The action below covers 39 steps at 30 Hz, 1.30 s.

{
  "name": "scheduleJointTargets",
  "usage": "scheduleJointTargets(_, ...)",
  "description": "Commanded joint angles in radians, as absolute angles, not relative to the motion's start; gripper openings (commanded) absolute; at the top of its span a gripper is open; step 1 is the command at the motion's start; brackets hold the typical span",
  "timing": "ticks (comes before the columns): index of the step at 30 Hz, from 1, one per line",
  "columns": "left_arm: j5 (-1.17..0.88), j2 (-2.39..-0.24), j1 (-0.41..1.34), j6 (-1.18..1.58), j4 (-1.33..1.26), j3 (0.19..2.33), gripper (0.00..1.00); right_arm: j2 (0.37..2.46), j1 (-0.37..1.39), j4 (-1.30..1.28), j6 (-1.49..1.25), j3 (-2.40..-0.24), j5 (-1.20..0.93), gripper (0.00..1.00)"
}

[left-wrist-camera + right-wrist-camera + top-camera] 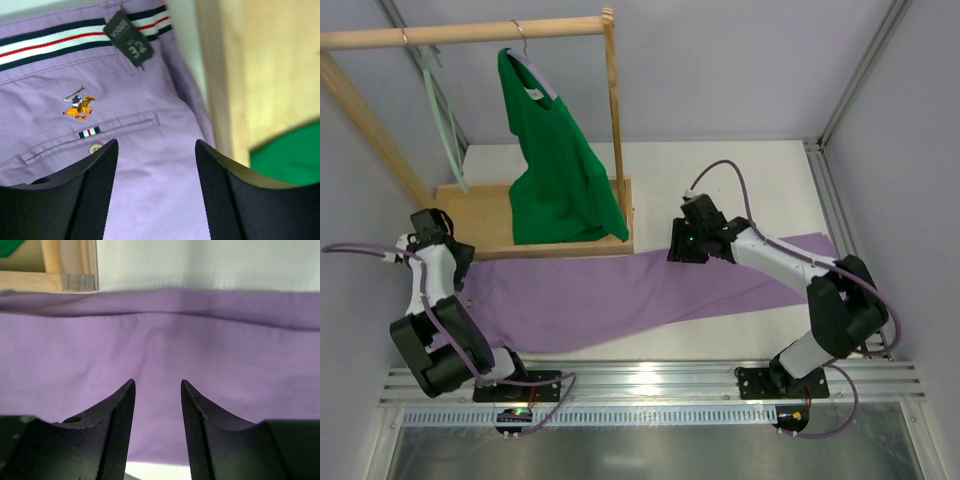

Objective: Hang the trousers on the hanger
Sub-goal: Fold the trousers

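Observation:
The lilac trousers point(620, 295) lie flat across the table, waist at the left and legs reaching to the right. The left wrist view shows their striped waistband point(60, 42), a size label and a back pocket with a button point(94, 148). My left gripper point(156, 150) hovers open over that back-pocket area with nothing between its fingers; from above it is at the trousers' left end point(428, 228). My right gripper point(157, 385) stands open just above a trouser leg point(165, 350), near the leg's far edge point(680, 248). The pale mint-green hanger point(445, 120) hangs from the wooden rail at the back left.
A wooden rack point(612, 110) with a flat wooden base point(485, 215) stands at the back left, touching the trousers' far edge. A bright green top point(555, 160) hangs from it on a metal-hooked hanger. Walls enclose the table on the left, back and right.

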State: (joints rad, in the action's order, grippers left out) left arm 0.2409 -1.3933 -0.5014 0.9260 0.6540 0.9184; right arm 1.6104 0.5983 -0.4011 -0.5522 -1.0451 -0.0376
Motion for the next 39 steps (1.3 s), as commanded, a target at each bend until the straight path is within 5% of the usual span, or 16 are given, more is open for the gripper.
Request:
scheduleJointTargets(1, 0.259, -1.237, -0.473, 0.874, 0.701, 0.939, 0.63, 1.47, 0.603, -0.503, -0.698, -0.991, 0.028, 0.45)
scheduleJointTargets(7, 0.117, -1.057, -0.417, 0.939, 0.553, 0.7, 0.62, 1.394, 0.595, -0.425, -0.778, -0.828, -0.031, 0.45)
scheduleJointTargets(16, -0.03, -1.386, -0.486, 0.854, 0.537, 0.747, 0.68, 1.341, 0.325, -0.357, -0.701, -0.687, -0.117, 0.5)
scheduleJointTargets(18, -0.043, -1.446, -0.508, 0.851, 0.528, 0.762, 0.68, 1.269, 0.249, -0.399, -0.666, -0.699, -0.092, 0.58)
scheduleJointTargets(20, -0.054, -1.46, -0.508, 0.856, 0.519, 0.762, 0.68, 1.189, 0.187, -0.466, -0.638, -0.722, -0.013, 0.87)
scheduleJointTargets(21, -0.063, -1.465, -0.508, 0.865, 0.499, 0.758, 0.68, 1.177, 0.11, -0.491, -0.609, -0.75, -0.005, 0.89)
scheduleJointTargets(26, -0.054, -1.485, -0.508, 0.854, 0.498, 0.793, 0.68, 1.206, -0.21, -0.544, -0.488, -0.856, 0.052, 0.89)
scheduleJointTargets(32, -0.031, -1.604, -0.509, 0.83, 0.555, 0.917, 0.68, 1.379, -0.524, -0.535, -0.434, -1.008, -0.212, 0.82)
scheduleJointTargets(39, 0.081, -1.646, -0.509, 0.807, 0.592, 0.994, 0.68, 1.365, -0.705, -0.534, -0.499, -0.832, -0.066, 0.83)
